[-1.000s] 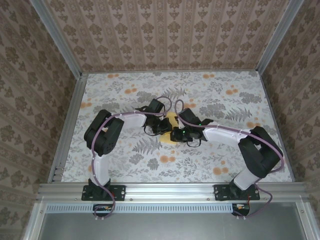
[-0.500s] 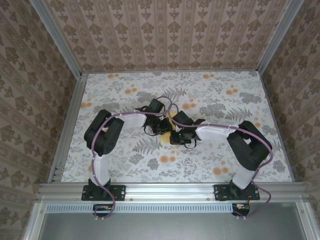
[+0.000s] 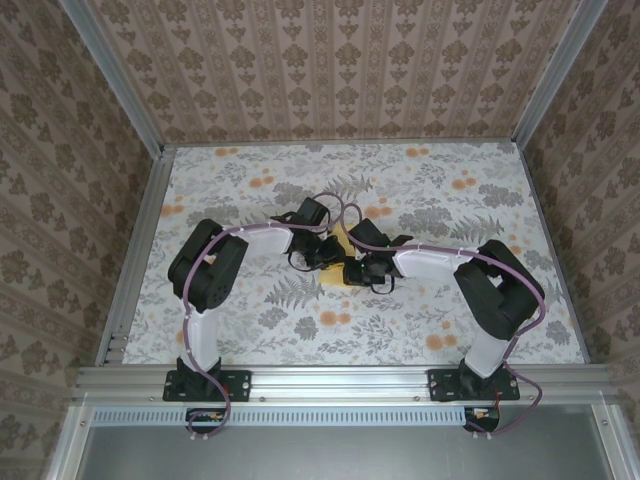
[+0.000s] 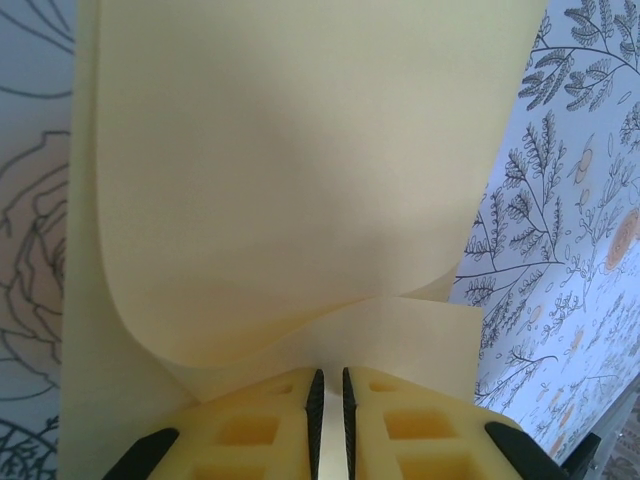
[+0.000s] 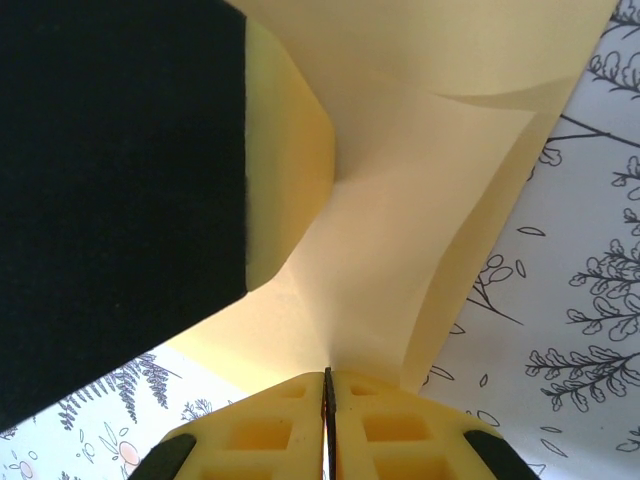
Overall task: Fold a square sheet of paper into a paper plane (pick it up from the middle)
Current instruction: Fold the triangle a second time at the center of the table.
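Square sheet of paper (image 3: 336,282): pale yellow, found near the middle of the table on the grey floral cloth (image 3: 240,190), well apart from all four edges. In the top view it is largely covered by the two wrists, which are brought together over it; yellow is seen at the near side and at the far side of them.

Left gripper (image 3: 324,256): set over the sheet's left part. In its wrist view the paper is seen curled directly ahead of the fingertips, one layer bowed upward and a lower flap drawn down onto the yellow pads (image 4: 262,425). The jaws are slightly apart, and the flap is not nipped there.

Right gripper (image 3: 358,272): set over the sheet's near right part, just beside the left gripper. Its pads (image 5: 385,425) are pressed together with no gap seen. A crease of the sheet is run straight into the seam, so the paper is grasped. One yellow finger (image 5: 290,150) of the left gripper, with its black body, is seen close on the left, against the same raised paper.
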`<state>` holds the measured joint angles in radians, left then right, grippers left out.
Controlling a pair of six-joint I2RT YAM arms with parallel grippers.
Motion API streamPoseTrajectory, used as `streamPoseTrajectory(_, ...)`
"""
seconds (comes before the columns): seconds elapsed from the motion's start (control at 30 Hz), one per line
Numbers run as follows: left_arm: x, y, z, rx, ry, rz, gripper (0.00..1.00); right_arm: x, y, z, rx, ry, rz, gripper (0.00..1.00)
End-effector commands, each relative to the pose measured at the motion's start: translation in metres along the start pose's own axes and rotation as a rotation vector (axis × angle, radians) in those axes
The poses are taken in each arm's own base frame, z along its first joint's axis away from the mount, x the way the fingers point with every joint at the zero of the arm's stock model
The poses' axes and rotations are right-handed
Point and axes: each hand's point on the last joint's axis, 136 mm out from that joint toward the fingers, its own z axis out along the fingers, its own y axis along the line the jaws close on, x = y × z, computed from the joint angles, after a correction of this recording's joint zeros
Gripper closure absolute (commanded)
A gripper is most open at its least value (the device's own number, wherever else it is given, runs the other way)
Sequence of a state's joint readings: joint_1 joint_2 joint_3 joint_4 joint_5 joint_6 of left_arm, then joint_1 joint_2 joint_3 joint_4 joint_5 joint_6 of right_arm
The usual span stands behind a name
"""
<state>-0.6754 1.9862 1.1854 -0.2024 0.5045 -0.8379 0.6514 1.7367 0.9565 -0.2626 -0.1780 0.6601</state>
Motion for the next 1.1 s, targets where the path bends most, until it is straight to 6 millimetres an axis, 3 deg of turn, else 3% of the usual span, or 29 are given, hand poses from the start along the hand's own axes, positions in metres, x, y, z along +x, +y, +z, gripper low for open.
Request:
streamPoseTrajectory(0.0, 0.004, 0.010, 0.002, -0.048, 0.019, -0.019, 0.82, 0.008, -0.017, 0.008, 0.063, 0.030, 0.029, 0.90)
streamPoseTrajectory(0.3, -0.002, 0.001, -0.003, -0.029, -0.001, 0.004, 0.79, 0.012, -0.026, 0.011, 0.091, 0.043, 0.048, 0.90)
streamPoseTrajectory(0.73, -0.003, 0.009, 0.001, -0.050, 0.006, -0.010, 0.78, 0.014, -0.033, 0.009, 0.109, 0.045, 0.061, 0.90)
streamPoseTrajectory(0.9, -0.012, -0.002, -0.012, -0.022, -0.030, 0.022, 0.78, 0.021, -0.039, 0.014, 0.099, 0.075, 0.089, 0.90)
streamPoseTrajectory(1.07, -0.022, 0.005, -0.016, -0.039, -0.048, 0.024, 0.78, 0.023, -0.040, 0.015, 0.087, 0.090, 0.099, 0.90)
